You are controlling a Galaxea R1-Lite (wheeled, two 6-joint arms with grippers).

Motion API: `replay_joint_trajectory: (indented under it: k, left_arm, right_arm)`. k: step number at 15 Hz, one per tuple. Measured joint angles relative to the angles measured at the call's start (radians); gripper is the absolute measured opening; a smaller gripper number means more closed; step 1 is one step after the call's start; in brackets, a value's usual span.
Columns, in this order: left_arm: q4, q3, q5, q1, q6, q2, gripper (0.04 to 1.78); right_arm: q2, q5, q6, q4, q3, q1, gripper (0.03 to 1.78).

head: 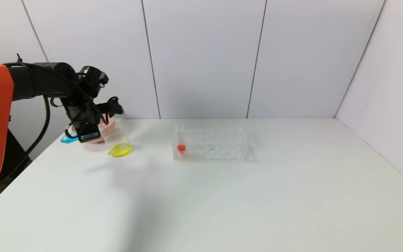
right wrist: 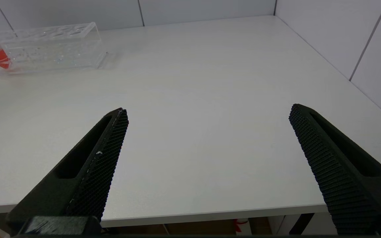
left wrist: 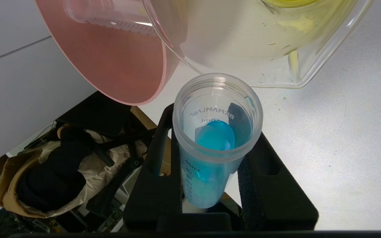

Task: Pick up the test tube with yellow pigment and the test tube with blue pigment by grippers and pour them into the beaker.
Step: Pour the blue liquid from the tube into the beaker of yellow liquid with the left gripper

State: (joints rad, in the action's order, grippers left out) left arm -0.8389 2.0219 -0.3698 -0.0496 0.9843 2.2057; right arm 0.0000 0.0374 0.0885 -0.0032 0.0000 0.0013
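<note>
My left gripper (head: 110, 110) (left wrist: 215, 132) is shut on the test tube with blue pigment (left wrist: 210, 155). The tube is tilted, its open mouth close beside the rim of the beaker (head: 117, 138) (left wrist: 243, 39). Its blue tip (head: 66, 139) pokes out behind my wrist, and the blue liquid sits inside the tube. Yellow liquid (head: 120, 150) covers the beaker's bottom. A clear tube (left wrist: 111, 16) lies in the pink bowl (left wrist: 117, 66); I cannot tell whether it is the test tube with yellow pigment. My right gripper (right wrist: 208, 112) hangs open and holds nothing, over the table's front edge.
The pink bowl (head: 94, 140) stands just behind the beaker at the table's left edge. A clear tube rack (head: 210, 144) (right wrist: 45, 48) sits mid-table with an orange-red tube (head: 181, 140) at its left end. White walls close the back and right.
</note>
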Motion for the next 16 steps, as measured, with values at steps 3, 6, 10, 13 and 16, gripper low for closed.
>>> replay_joint_trajectory:
  k: [3,6,10,13,16]
  left_arm:
    - [0.004,0.0,-0.028,-0.001,-0.002,0.001,0.49]
    - [0.024,0.0,-0.068,-0.009,-0.001,0.001,0.49]
    - [0.041,0.0,-0.082,-0.02,0.005,0.004,0.49]
    - [0.05,0.0,-0.083,-0.024,0.006,0.008,0.49]
    - [0.05,0.0,-0.109,-0.024,0.008,0.01,0.49]
  right_arm:
    - [0.0,0.0,0.0,-0.001,0.0,0.0,1.77]
    - [0.0,0.0,0.0,-0.001,0.0,0.0,1.77]
    - [0.0,0.0,0.0,-0.001,0.0,0.0,1.77]
    - [0.0,0.0,0.0,-0.001,0.0,0.0,1.77]
    - [0.0,0.0,0.0,-0.001,0.0,0.0,1.77]
